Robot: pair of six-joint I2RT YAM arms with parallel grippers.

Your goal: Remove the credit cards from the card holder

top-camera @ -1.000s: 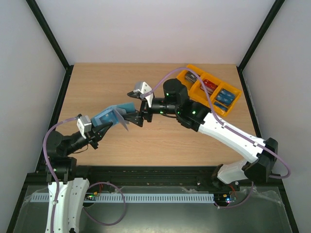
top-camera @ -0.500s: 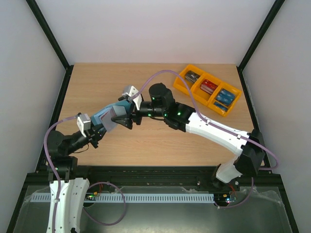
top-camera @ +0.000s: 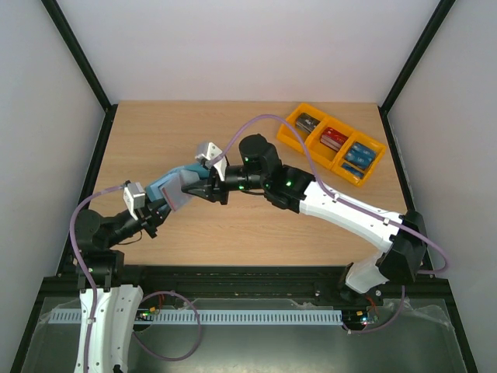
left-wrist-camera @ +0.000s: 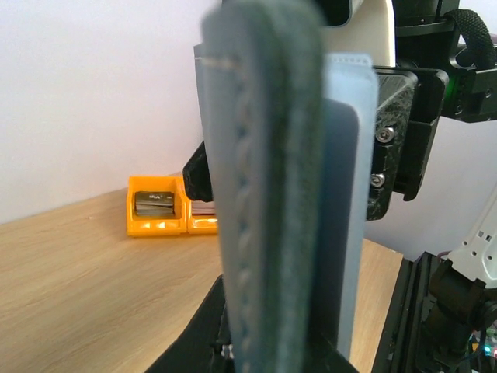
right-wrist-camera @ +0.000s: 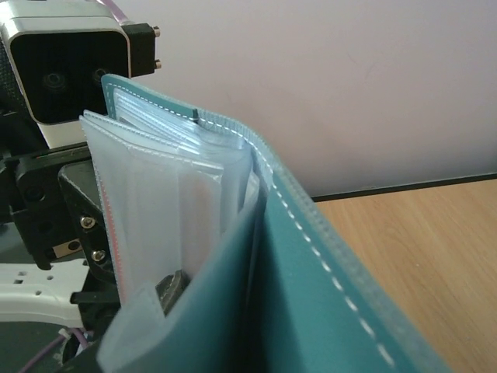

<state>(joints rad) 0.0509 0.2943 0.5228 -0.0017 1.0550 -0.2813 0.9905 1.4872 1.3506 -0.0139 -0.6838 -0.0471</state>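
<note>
Left gripper (top-camera: 158, 210) is clamped on one end of the card holder (top-camera: 167, 186), holding it off the tabletop, over its left half. Right gripper (top-camera: 200, 189) meets the holder's open pocket edge head-on, along its long axis; whether its jaws grip anything cannot be told. Extraction likely needs a straight pull rightward. Some credit cards (top-camera: 335, 139) lie in the orange tray (top-camera: 371, 166) at the far right corner.
</note>
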